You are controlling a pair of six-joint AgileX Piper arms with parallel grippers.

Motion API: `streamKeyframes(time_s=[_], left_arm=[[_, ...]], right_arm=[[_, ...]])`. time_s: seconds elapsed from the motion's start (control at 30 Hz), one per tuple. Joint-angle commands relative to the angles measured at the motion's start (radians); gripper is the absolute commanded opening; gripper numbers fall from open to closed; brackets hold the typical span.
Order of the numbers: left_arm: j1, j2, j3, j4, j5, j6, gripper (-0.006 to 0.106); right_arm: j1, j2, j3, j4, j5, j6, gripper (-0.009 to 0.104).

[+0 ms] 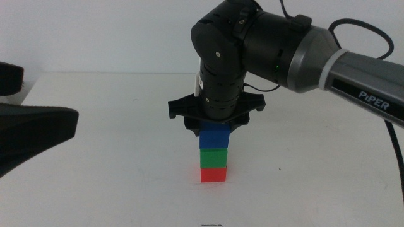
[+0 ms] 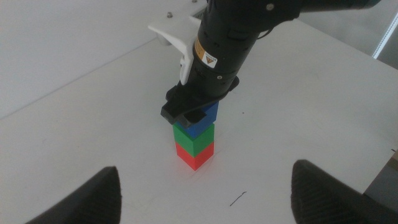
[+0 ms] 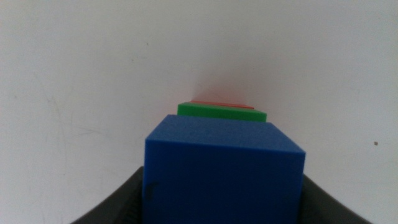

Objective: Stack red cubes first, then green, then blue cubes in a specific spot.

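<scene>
Red and green cubes stack in middle view; right wrist view shows right tool (image 1: 214, 128) clamped on blue cube (image 3: 224, 167).

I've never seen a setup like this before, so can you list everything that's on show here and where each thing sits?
red cube: one, bright red, bottom of the stack, resting on the table.
green cube: one, green, directly on the red cube.
blue cube: one, deep blue, just above the green cube, between the right gripper's jaws.
table: one, white, under everything.
pen-like mark: one, dark, on the table close to the stack.
right gripper: one, black, reaching down from the right, closed around the blue cube.
left gripper: one, dark, jaws wide apart, waiting at the left, away from the stack.
</scene>
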Motion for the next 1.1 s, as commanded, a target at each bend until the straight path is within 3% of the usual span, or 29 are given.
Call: streamKeyframes(time_s=[0.0,0.6,0.73,0.8,0.83,1.07], left_arm=[[0.000,0.007,-0.024,-0.015,-0.069,-0.005,0.094],[0.000,0.007,-0.024,-0.015,-0.069,-0.005,0.094],[0.000,0.007,-0.024,-0.015,-0.069,-0.005,0.094],[0.000,0.007,-0.024,-0.015,-0.069,-0.005,0.094],[0.000,0.007,-0.024,-0.015,-0.069,-0.005,0.094],[0.000,0.007,-0.024,-0.015,-0.069,-0.005,0.094]], right_arm=[[-0.010,-0.048,-0.025,-0.033,0.003,0.002,-0.001],[-0.014,-0.017,-0.025,-0.033,-0.030,0.002,-0.001],[-0.014,-0.003,-0.025,-0.032,-0.026,-0.002,0.003],[-0.014,0.001,-0.025,-0.029,-0.026,-0.002,0.010],[-0.014,0.003,-0.025,-0.031,-0.026,-0.002,0.056],[-0.012,-0.022,-0.026,-0.028,-0.011,-0.022,0.094]])
